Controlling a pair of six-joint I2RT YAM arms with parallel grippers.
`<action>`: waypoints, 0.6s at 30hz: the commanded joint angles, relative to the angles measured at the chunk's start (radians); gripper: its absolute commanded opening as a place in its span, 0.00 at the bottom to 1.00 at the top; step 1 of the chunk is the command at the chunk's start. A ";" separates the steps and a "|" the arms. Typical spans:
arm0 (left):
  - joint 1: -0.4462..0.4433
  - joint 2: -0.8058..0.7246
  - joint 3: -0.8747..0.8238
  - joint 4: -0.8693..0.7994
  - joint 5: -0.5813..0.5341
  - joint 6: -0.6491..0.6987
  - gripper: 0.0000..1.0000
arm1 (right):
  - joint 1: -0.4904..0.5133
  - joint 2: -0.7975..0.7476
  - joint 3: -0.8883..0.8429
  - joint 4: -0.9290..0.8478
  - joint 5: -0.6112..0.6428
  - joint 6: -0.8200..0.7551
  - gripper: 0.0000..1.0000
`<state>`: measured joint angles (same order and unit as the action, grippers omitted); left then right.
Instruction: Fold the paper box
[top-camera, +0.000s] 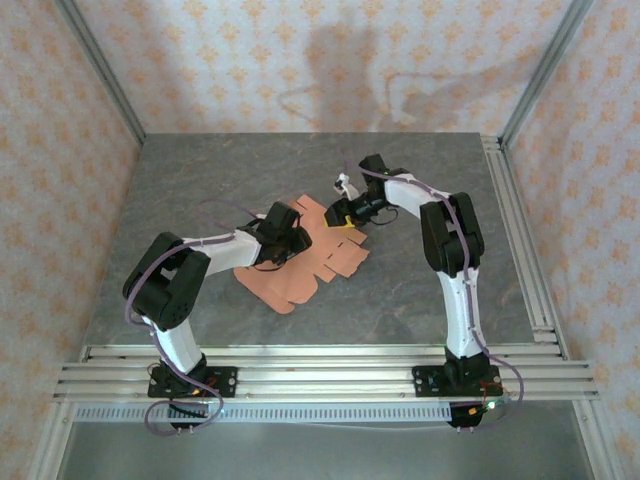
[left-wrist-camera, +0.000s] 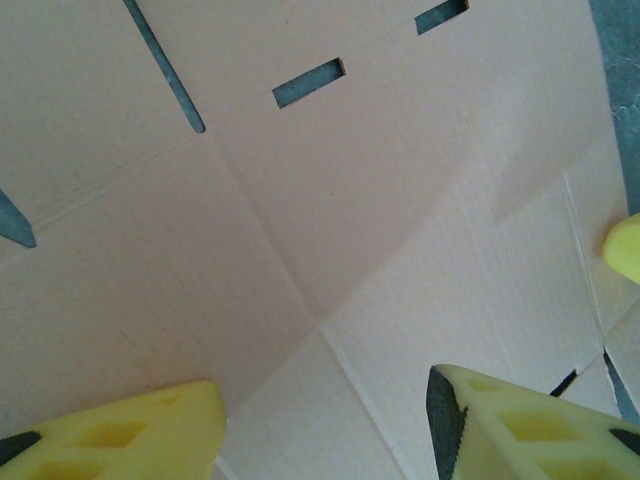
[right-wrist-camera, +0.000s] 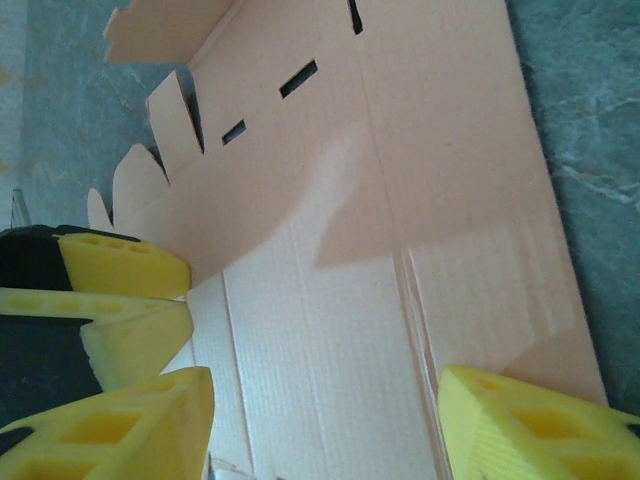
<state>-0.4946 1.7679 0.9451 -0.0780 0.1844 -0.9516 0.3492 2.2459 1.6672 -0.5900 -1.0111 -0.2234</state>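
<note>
left claw (left-wrist-camera: 325, 395): apart | right claw (right-wrist-camera: 327, 385): apart | both over paper box (top-camera: 300, 280) on table (top-camera: 200, 180)

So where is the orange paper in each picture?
Top external: the paper box lies flat in the middle of the table, between the two arms.
Left wrist: the paper box spreads across the picture almost to the right edge.
Right wrist: the paper box runs from the top to the bottom middle.
Shared landmark: the grey table beside it.
</note>
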 joint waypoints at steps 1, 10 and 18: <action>0.002 0.025 -0.048 -0.082 0.006 0.023 0.59 | -0.033 -0.071 -0.044 0.145 0.041 0.061 0.62; 0.003 0.005 -0.049 -0.089 0.005 0.030 0.59 | -0.039 0.033 0.052 0.045 0.036 0.039 0.62; 0.004 -0.002 -0.052 -0.086 0.012 0.038 0.59 | -0.039 0.046 0.058 -0.001 -0.044 -0.002 0.61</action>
<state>-0.4946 1.7542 0.9276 -0.0628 0.1875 -0.9382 0.3077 2.2787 1.6978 -0.5339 -1.0000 -0.1871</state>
